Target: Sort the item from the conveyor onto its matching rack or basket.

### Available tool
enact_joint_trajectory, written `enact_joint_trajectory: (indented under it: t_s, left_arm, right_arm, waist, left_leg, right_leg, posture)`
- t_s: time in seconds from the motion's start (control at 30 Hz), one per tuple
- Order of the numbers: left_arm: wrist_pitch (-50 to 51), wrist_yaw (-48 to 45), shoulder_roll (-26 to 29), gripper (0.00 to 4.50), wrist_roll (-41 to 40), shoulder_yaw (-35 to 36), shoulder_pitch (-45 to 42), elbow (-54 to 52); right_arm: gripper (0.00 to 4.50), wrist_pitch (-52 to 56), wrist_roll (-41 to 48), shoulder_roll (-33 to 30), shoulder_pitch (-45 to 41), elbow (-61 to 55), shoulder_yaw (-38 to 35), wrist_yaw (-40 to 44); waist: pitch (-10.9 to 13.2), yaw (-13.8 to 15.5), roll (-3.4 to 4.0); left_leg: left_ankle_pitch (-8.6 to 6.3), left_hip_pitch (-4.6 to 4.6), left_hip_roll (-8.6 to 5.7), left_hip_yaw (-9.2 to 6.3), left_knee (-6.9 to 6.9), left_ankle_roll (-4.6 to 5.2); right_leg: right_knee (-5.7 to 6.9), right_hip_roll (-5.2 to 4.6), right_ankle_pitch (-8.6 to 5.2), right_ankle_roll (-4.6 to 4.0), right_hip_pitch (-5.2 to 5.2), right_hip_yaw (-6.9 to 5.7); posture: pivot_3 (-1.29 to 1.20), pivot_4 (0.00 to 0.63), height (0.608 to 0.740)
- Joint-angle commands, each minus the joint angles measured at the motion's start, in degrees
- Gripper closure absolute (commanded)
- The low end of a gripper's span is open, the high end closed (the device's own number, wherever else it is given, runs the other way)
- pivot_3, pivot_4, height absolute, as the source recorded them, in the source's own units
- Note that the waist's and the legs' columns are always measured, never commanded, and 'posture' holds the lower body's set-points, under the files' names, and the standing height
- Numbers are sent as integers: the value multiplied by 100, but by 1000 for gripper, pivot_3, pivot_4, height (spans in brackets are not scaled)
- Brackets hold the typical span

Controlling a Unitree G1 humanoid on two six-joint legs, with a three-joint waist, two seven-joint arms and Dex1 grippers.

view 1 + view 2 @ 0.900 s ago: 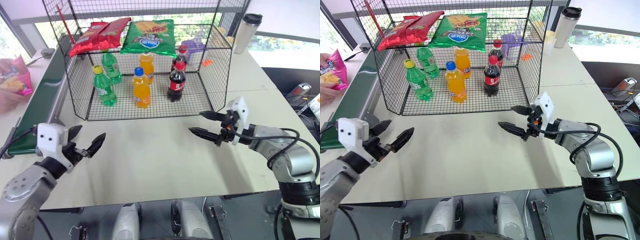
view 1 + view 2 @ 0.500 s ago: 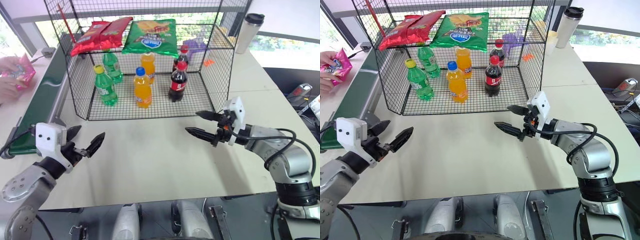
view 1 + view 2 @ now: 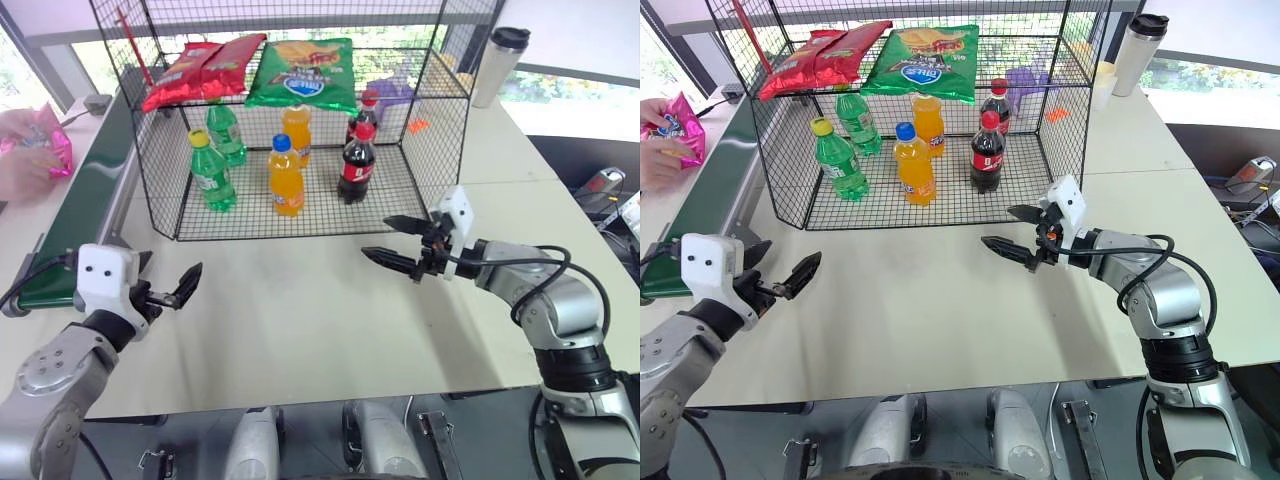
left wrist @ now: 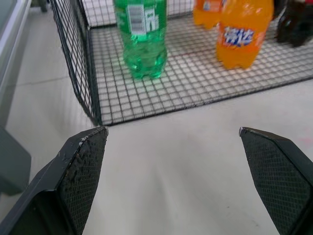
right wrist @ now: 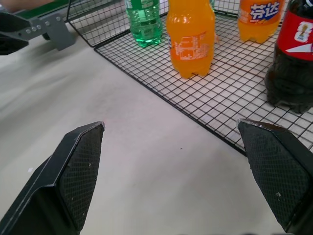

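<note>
Both claws, the left claw [image 3: 168, 290] and right claw [image 3: 397, 243], hover spread and empty over the counter [image 3: 300, 310], seemingly waiting, since the pink crisp bag [image 3: 672, 130] sits in a person's hand [image 3: 654, 160] beside the conveyor [image 3: 85, 215], well short of the wire rack [image 3: 420, 150]

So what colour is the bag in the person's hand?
Magenta-pink crisp bag, clearest in the right eye view.

Person's hand [image 3: 22, 172] holds pink bag [image 3: 52, 145] beside conveyor [image 3: 85, 200].
</note>
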Motion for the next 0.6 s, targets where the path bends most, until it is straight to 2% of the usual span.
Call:
enact_joint_trajectory:
  t_s: [0.03,0.27,0.6]
  left_arm:
    - [-151,-108,14,26,-117,257,25,-151]
    - [-143,-275,29,26,-386,385,89,-165]
    - [-126,-316,111,26,-276,180,-14,-104]
  right_arm:
    - [0,-74,90,46,-131,14,-133,77]
    - [0,-121,200,34,-133,87,-263,199]
    - [0,-266,100,87,-89,131,-161,263]
  waist:
    - [0,-1,0]
    - [0,4,0]
    - [0,0,0]
  left_leg:
    - [0,0,0,0,0,0]
    - [0,0,0,0,1,0]
    - [0,0,0,0,1,0]
  right_leg:
    - [0,0,0,0,0,0]
    - [0,0,0,0,1,0]
    - [0,1,1,1,1,0]
  posture:
    - [0,150,740]
    - [0,150,740]
    - [0,150,740]
